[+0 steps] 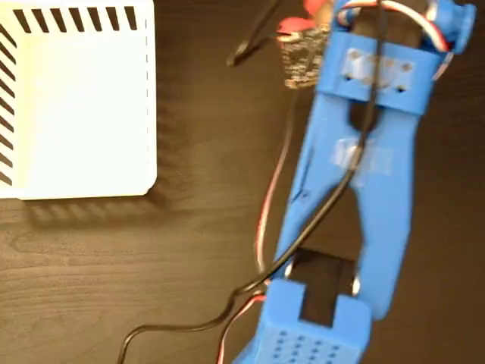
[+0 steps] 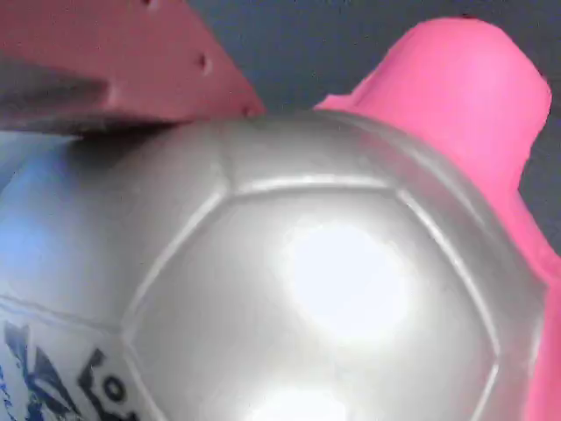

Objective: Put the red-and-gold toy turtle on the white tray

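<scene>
The dark wood-grain table point(image 1: 114, 258) fills the fixed view. The large flat white rectangular tray point(image 1: 76, 114), black slot stripes along its edges, lies at the upper left. The blue plastic arm point(image 1: 364, 174) reaches to the top right. There the small squishy red-and-gold toy turtle point(image 1: 303, 57) sits at the gripper point(image 1: 314, 34), well apart from the tray. In the wrist view its shiny domed shell point(image 2: 333, 289) touches 1 pink finger point(image 2: 131, 61); I cannot tell whether the jaws clamp it.
</scene>
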`<state>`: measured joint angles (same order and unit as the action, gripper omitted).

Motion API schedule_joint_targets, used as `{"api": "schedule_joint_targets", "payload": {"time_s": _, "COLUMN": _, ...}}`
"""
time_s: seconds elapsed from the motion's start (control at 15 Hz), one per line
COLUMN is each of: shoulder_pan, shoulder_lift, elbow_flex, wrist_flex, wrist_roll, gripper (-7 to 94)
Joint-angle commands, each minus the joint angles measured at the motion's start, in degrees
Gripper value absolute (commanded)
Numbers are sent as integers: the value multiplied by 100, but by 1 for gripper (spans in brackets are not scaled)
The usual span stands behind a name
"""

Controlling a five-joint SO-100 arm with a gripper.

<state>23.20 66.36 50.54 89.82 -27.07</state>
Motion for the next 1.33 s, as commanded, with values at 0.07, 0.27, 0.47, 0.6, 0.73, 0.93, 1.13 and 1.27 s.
{"api": "schedule_joint_targets", "payload": {"time_s": 0.07, "shoulder_pan": -457, "shoulder_lift": 1266, "elbow_flex": 237, "wrist_flex": -88, "wrist_roll": 677, "gripper": 0}}
{"api": "schedule_joint_targets", "payload": {"time_s": 0.27, "shoulder_pan": -1670, "shoulder_lift": 1775, "elbow_flex": 870, "wrist_flex": -88, "wrist_roll": 1345, "gripper": 0}}
{"api": "schedule_joint_targets", "payload": {"time_s": 0.47, "shoulder_pan": -2909, "shoulder_lift": 1811, "elbow_flex": 984, "wrist_flex": 79, "wrist_roll": 2021, "gripper": 0}}
{"api": "schedule_joint_targets", "payload": {"time_s": 0.6, "shoulder_pan": -3472, "shoulder_lift": 1784, "elbow_flex": 1072, "wrist_flex": 53, "wrist_roll": 2347, "gripper": 0}}
{"api": "schedule_joint_targets", "payload": {"time_s": 0.73, "shoulder_pan": -3850, "shoulder_lift": 1635, "elbow_flex": 1072, "wrist_flex": -26, "wrist_roll": 2637, "gripper": 0}}
{"api": "schedule_joint_targets", "payload": {"time_s": 0.93, "shoulder_pan": -4034, "shoulder_lift": 1125, "elbow_flex": 1072, "wrist_flex": -589, "wrist_roll": 3120, "gripper": 0}}
{"api": "schedule_joint_targets", "payload": {"time_s": 1.13, "shoulder_pan": -4096, "shoulder_lift": 712, "elbow_flex": 1072, "wrist_flex": -976, "wrist_roll": 3357, "gripper": 0}}
{"api": "schedule_joint_targets", "payload": {"time_s": 1.27, "shoulder_pan": -4157, "shoulder_lift": 466, "elbow_flex": 1055, "wrist_flex": -1055, "wrist_roll": 3375, "gripper": 0}}
